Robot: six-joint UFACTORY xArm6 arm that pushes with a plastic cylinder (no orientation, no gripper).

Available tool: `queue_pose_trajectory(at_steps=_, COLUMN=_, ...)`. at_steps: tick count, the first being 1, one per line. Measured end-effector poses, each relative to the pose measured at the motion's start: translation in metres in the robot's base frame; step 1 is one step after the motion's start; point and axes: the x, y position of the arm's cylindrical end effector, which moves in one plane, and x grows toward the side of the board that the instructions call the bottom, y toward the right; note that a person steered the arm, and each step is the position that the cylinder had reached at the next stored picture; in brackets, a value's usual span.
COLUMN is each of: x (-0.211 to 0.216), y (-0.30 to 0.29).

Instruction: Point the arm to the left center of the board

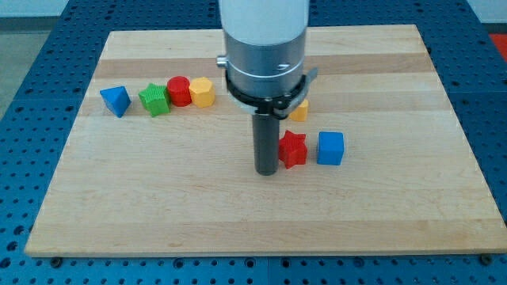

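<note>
My tip (266, 171) rests on the wooden board (158, 206) near its middle, just left of a red star block (293, 149) and close to touching it. A blue cube (330, 148) sits right of the red star. A yellow block (299, 109) is partly hidden behind the arm's body. Toward the view's left stands a row: a blue triangular block (116, 100), a green star (155, 100), a red cylinder (179, 91) and a yellow hexagonal block (202, 93).
The arm's white and silver body (264, 47) hangs over the board's top middle and hides part of it. A blue perforated table (24, 119) surrounds the board.
</note>
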Motion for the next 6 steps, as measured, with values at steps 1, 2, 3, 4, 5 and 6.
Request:
queue_pose_trajectory(at_steps=1, x=0.0, y=-0.025)
queue_pose_trajectory(at_steps=2, x=-0.001, y=-0.143)
queue_pose_trajectory(at_steps=3, x=-0.01, y=-0.266)
queue_pose_trajectory(at_steps=4, x=-0.024, y=-0.311)
queue_pose_trajectory(at_steps=5, x=-0.033, y=-0.312)
queue_pose_trajectory(at_steps=6, x=-0.093, y=-0.311)
